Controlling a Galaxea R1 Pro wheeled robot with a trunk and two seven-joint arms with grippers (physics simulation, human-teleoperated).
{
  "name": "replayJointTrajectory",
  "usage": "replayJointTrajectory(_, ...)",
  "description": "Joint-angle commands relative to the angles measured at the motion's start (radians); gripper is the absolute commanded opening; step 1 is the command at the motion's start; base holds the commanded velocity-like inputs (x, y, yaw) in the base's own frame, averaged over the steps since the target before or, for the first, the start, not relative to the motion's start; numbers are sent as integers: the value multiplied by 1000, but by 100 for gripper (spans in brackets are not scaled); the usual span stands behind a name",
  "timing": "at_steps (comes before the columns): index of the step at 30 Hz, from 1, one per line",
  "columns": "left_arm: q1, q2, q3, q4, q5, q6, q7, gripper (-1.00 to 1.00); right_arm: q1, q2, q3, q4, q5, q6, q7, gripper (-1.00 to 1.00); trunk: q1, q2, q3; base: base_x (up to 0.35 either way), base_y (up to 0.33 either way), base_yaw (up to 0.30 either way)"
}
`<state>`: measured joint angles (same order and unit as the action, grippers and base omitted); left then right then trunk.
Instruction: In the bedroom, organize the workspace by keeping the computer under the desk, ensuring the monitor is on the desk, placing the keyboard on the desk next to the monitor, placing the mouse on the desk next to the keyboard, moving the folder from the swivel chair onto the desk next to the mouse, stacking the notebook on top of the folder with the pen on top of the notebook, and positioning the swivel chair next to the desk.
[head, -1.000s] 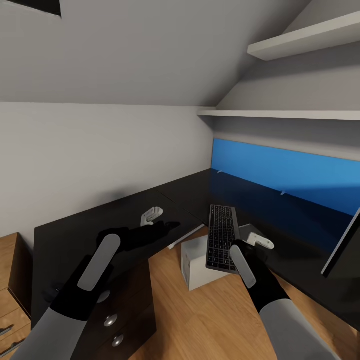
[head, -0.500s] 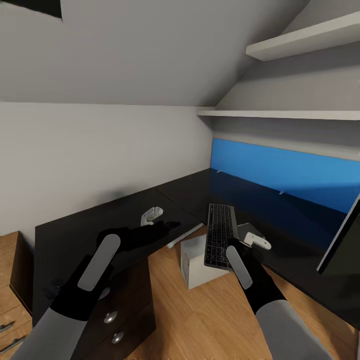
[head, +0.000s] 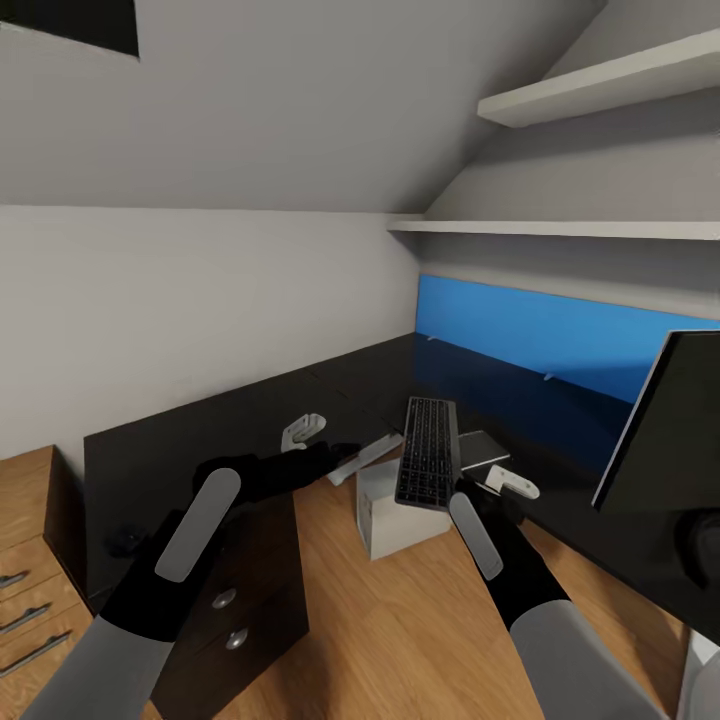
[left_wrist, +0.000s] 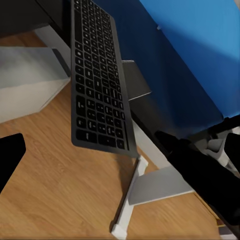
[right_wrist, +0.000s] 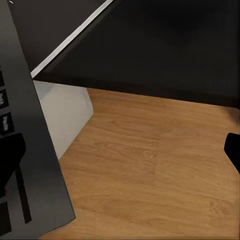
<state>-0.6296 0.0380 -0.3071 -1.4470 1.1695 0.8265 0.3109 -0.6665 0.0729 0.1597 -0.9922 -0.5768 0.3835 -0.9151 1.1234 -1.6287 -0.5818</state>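
Hanging over the wood floor (head: 400, 620) at the inner corner of the L-shaped black surface (head: 200, 440), the keyboard (head: 428, 466) rests by itself, its near end beside the open right tool (head: 490, 490); its far end reaches the surface edge. From the right wrist camera one black finger lies on the keys, but the right tool is wide open, gripping nothing. The left tool (head: 300, 440) hovers over the left wing of the surface with its fingers apart, gripping nothing. Below the keyboard the light grey computer (head: 395, 510) stands on the floor beneath the corner. A small grey notebook (head: 482, 447) lies flat on the surface just beside the keyboard's far right side. The monitor (head: 655, 425) stands at the right on the surface, in front of the blue back panel (head: 540, 335).
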Motion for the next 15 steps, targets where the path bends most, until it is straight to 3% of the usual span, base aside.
replayJointTrajectory(1,-1,1,-1,-1,10,0,10,100,-1,-1,2,0,-4,6,-7,100,0,-1,-1,-41,-10,0)
replayJointTrajectory(8,-1,1,-1,-1,10,0,10,100,-1,1,16,17,-10,3,-1,100,0,-1,-1,-10,-3,0)
replayJointTrajectory(11,-1,1,-1,-1,10,0,10,100,-1,1,69,37,-9,-12,24,100,0,-1,-1,-2,0,0)
replayJointTrajectory(13,-1,0,-1,-1,10,0,10,100,-1,-2,125,44,-11,-53,83,100,0,-1,-1,0,0,0)
replayJointTrajectory(15,-1,0,-1,-1,10,0,10,100,-1,-3,136,46,-11,-74,114,100,0,-1,-1,0,0,0)
